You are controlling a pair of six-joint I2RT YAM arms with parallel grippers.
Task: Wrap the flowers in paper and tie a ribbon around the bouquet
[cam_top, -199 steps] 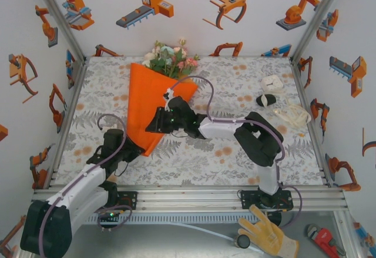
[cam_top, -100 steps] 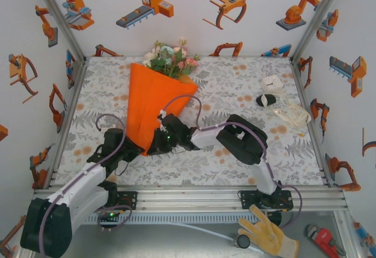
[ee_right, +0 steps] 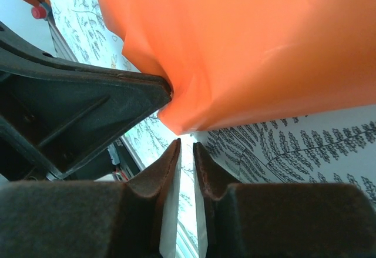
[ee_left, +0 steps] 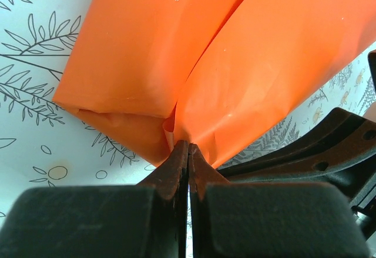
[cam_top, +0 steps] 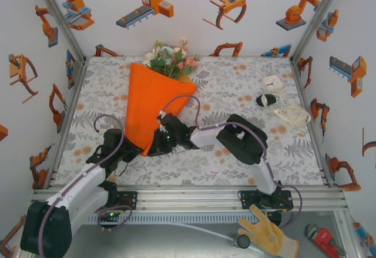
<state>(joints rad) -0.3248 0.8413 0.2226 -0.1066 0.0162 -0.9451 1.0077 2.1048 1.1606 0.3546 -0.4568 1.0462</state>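
Paper [ee_left: 247,64] fills our grip: the left pincer [ee_left: 188,147] is clamped on the cone's narrow tip, where two matte orange folds meet in a creased seam. Just beside that tip our right pincer [ee_right: 187,147] stands barely apart, holding nothing, with the smooth sheet bulging above it. Outward from the tip, the bouquet [cam_top: 154,99] widens across the leaf-printed counter [cam_top: 235,81], and pink, white and cream flowers [cam_top: 169,58] spill from its far mouth. We judge wrapping nearly done and tying not yet begun. Next we need the limp cream ribbon [cam_top: 292,116], well right of the bouquet, fetched with the tip pinned so the folds cannot spring open.
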